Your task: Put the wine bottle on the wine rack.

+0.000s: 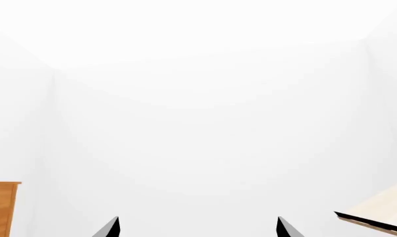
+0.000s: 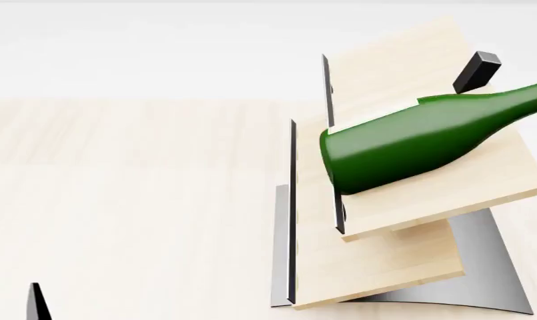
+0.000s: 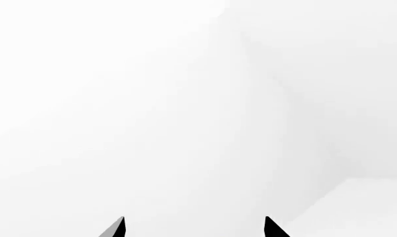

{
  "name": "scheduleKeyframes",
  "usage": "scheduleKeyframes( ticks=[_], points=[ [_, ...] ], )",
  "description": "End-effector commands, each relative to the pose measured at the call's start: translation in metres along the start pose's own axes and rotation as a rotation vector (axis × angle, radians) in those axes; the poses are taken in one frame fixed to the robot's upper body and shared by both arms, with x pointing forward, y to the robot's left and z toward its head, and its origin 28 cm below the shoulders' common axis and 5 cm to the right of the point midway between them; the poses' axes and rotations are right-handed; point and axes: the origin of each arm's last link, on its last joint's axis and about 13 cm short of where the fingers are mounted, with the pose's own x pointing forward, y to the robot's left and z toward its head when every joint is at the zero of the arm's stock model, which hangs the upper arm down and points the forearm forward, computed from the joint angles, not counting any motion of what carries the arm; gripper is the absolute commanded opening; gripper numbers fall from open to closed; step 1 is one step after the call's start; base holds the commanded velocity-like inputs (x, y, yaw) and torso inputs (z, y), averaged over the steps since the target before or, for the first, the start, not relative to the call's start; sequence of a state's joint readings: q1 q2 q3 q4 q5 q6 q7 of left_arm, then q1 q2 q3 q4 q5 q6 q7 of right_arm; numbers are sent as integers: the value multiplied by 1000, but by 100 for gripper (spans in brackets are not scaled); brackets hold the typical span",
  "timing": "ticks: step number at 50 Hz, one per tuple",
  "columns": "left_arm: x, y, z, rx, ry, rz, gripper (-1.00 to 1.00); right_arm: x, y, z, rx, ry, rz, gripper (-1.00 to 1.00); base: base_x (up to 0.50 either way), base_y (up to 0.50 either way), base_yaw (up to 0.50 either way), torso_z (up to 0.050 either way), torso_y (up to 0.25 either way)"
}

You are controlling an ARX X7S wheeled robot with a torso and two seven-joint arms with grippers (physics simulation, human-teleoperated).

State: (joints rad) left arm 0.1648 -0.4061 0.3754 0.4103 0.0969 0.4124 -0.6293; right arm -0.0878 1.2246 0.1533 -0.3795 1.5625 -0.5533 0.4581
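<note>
Nearest the head camera, one dark pointed fingertip of the left gripper pokes up at the bottom edge; the rest of that arm is cut off, and the right arm does not show there at all. In the left wrist view the left gripper's two black fingers stand apart with nothing between them, only their tips visible against blank white walls. The right gripper likewise shows two tips spread apart and empty, facing featureless white.

On the pale wood-grain worktop stands one wine rack: two slanted pale wood boards with thin dark edges, stepped one above the other, on a curved grey metal base whose lower right corner is just inside the frame. One black peg sticks up at the far end of the upper board.

One dark green glass wine bottle lies on its side across the upper board, its round base toward the board's dark edge and slightly overhanging it, its neck pointing away to the right. The neck is cut off by the frame edge, so cork and label cannot be seen.

In the left wrist view, a sliver of brown wooden cabinet shows at one edge and a corner of the rack's board at the other.
</note>
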Motion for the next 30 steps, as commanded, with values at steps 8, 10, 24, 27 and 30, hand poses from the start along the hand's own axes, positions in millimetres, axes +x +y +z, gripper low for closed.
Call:
scheduleKeyframes(
  ticks=[8, 10, 24, 27, 30],
  points=[
    [-1, -1, -1, -3, 0, -6, 100, -61, 27, 60, -86, -586, 100, 100, 0, 0, 0, 0, 0],
    [-1, -1, 0, -3, -1, -6, 100, -65, 26, 64, -74, -619, 109, 100, 0, 0, 0, 0, 0],
    [-2, -1, 0, -4, -1, -5, 100, -115, 25, 102, 115, -924, 192, 100, 0, 0, 0, 0, 0],
    [-2, -1, 0, -5, 0, -4, 100, -126, 21, 109, 175, -970, 195, 100, 0, 0, 0, 0, 0],
    [-2, -2, -1, -4, -1, -5, 100, -141, 19, 119, 291, -1051, 196, 100, 0, 0, 0, 0, 0]
  ],
)
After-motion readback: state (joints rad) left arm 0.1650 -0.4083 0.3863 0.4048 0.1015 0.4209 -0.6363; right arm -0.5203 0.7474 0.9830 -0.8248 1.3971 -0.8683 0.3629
